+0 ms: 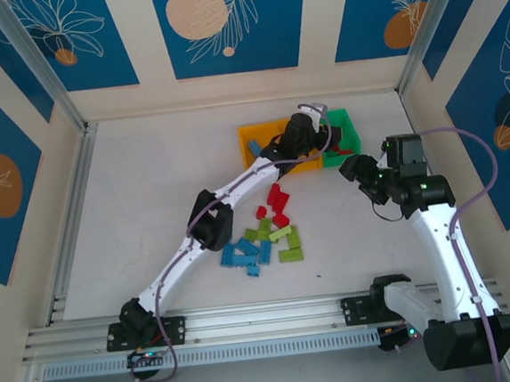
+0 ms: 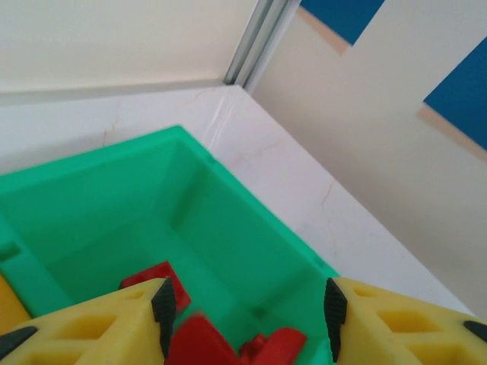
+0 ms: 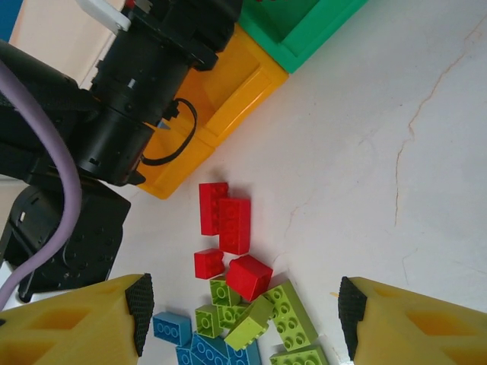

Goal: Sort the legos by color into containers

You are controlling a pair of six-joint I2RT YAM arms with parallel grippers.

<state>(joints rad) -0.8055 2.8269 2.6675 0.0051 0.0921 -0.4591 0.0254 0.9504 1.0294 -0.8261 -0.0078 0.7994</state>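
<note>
Left jaws spread, hanging over the green bin (image 2: 228, 205). Red legos (image 2: 156, 277) lie on its floor. One blurred red piece (image 2: 204, 342) sits right between the fingers (image 2: 99, 327); can't tell if it touches them. Right jaws spread too, nothing between them, above bare bench to the right of the loose pile. In the pile, red bricks (image 3: 227, 219) lie nearest the bins, lime bricks (image 3: 285, 319) just past them, blue bricks (image 3: 171, 327) on the near-left side. Two orange bins (image 3: 228, 84) join the green one in a row at the far side. The left arm (image 3: 129, 114) reaches across them.
</note>
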